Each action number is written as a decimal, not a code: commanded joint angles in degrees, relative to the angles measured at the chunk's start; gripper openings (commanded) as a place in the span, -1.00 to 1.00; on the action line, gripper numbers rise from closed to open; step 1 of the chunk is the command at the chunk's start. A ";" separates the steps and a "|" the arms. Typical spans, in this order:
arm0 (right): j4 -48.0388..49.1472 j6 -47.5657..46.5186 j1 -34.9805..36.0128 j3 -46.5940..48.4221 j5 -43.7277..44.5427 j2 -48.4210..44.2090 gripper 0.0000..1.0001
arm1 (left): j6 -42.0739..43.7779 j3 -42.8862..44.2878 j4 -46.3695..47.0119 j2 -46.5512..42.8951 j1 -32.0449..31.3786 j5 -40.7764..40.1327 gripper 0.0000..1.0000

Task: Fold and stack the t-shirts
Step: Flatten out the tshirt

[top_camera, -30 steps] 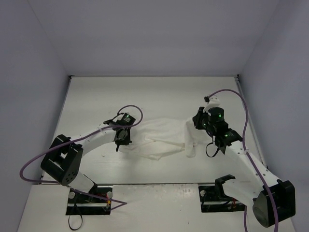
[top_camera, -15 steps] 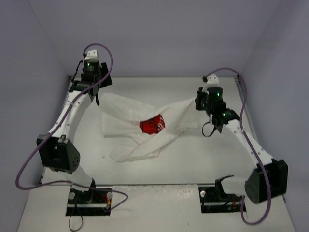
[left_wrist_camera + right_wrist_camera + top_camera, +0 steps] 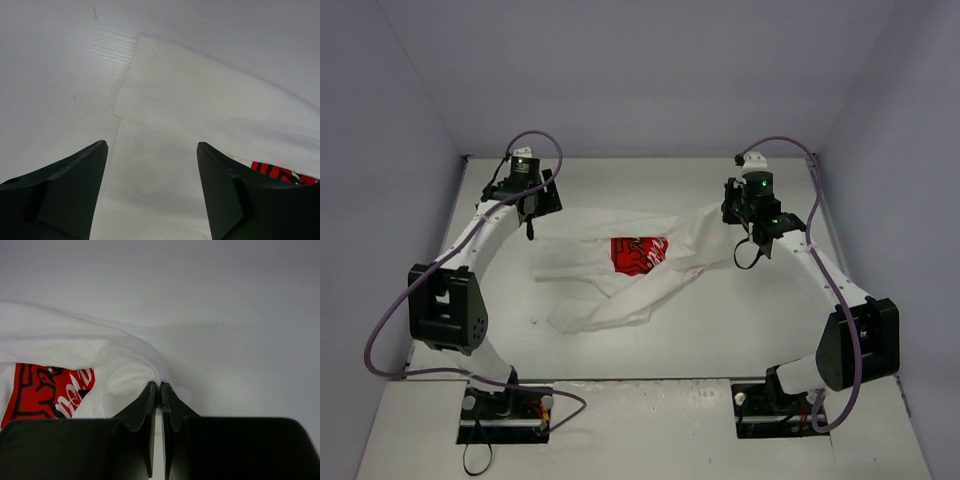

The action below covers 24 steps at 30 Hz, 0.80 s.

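Spreading step: right hand (image 3: 160, 385) clamped on shirt (image 3: 620, 275) edge, left hand (image 3: 152, 146) apart above it; next, left needs a corner grip.

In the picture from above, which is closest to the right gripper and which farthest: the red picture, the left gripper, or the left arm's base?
From the right gripper:
1. red picture, middle of the t-shirt.
2. left gripper, far left side.
3. left arm's base, bottom left.

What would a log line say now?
shirt: unfolded on table | left gripper: open over shirt | right gripper: shut on shirt edge
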 commanded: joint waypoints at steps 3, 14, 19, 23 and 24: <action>2.35 1.99 0.25 -4.14 -2.24 -3.77 -1.00 | -11.69 6.09 -2.03 8.98 6.87 2.36 0.20; 2.28 2.62 0.35 -6.68 -2.85 -5.47 -1.00 | -17.89 10.08 -5.76 19.58 8.38 2.70 0.13; 2.32 2.20 0.22 -7.49 -2.29 -6.65 -1.00 | -19.19 8.36 -6.16 19.39 8.38 4.69 0.05; 2.28 2.24 0.26 -7.71 -2.24 -6.98 -1.00 | -19.56 7.58 -5.69 20.19 8.38 5.74 -0.06; 2.33 2.14 0.26 -7.71 -2.24 -6.96 -1.00 | -19.49 7.78 -5.76 20.49 8.43 6.17 -0.13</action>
